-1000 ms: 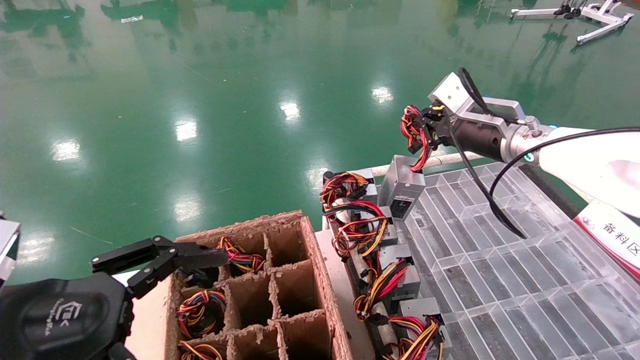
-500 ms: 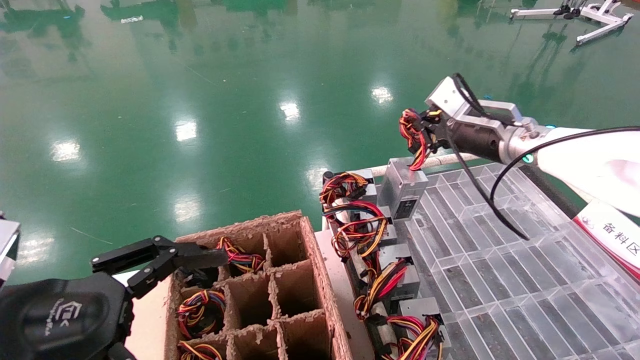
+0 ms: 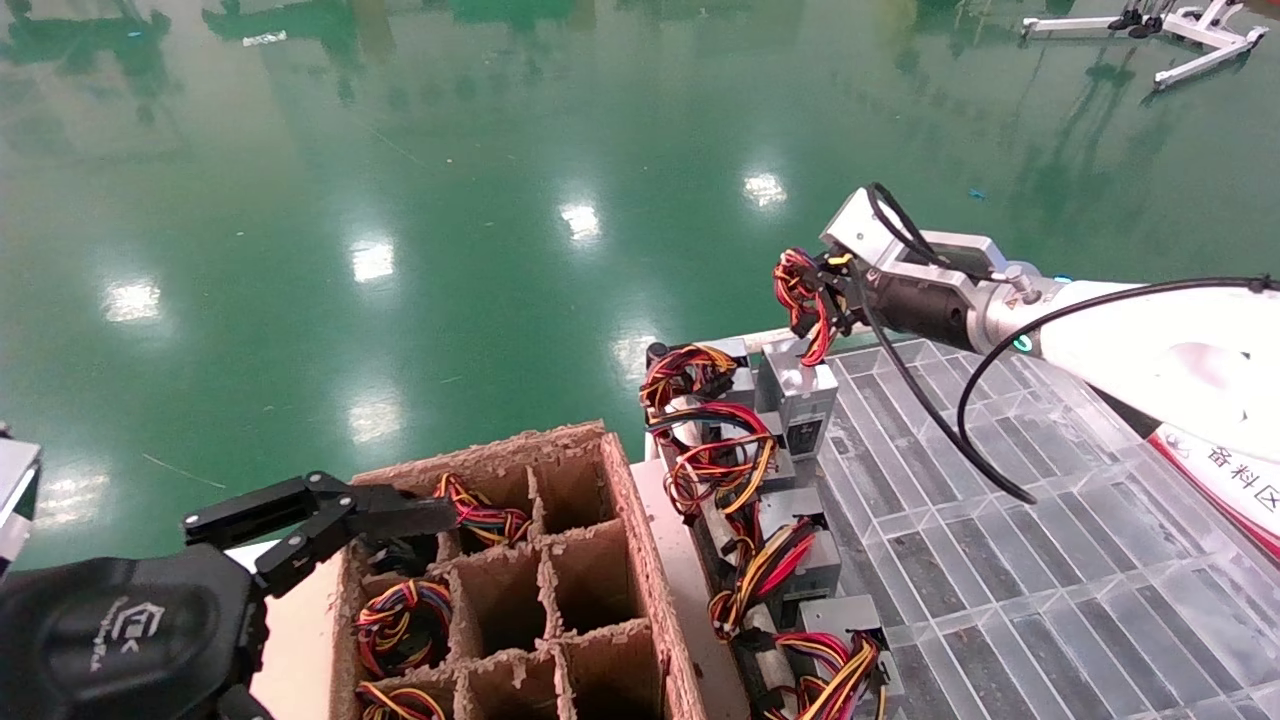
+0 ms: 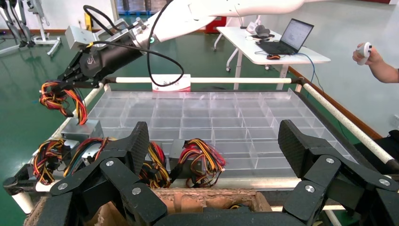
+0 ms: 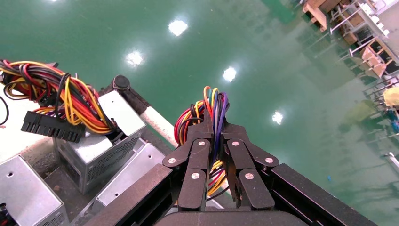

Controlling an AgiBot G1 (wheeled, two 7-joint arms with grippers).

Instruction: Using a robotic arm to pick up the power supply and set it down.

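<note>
The robotic arm with the white forearm [image 3: 1150, 345] reaches over the far left corner of the clear tray [image 3: 1000, 560]. Its right gripper [image 3: 822, 292] [image 5: 214, 117] is shut on the red, yellow and black wire bundle [image 3: 800, 290] [image 5: 212, 106] of a power supply [image 3: 800, 395]. The silver box hangs below by those wires, upright, its lower end among the other units at the tray's corner; the left wrist view shows it too [image 4: 82, 128]. My left gripper [image 3: 380, 515] [image 4: 214, 141] rests open and empty over the cardboard box.
A cardboard divider box [image 3: 610, 560] holds wire bundles in some cells. More power supplies [image 3: 790, 560] line the tray's left edge. A white rail [image 3: 900, 320] borders the far side, with green floor beyond. A red-and-white sign [image 3: 1225, 470] stands at right.
The right gripper has come down and moved left with the wire bundle. The hanging power supply has swung from tilted to upright and dropped lower beside the other units. The left arm has not moved.
</note>
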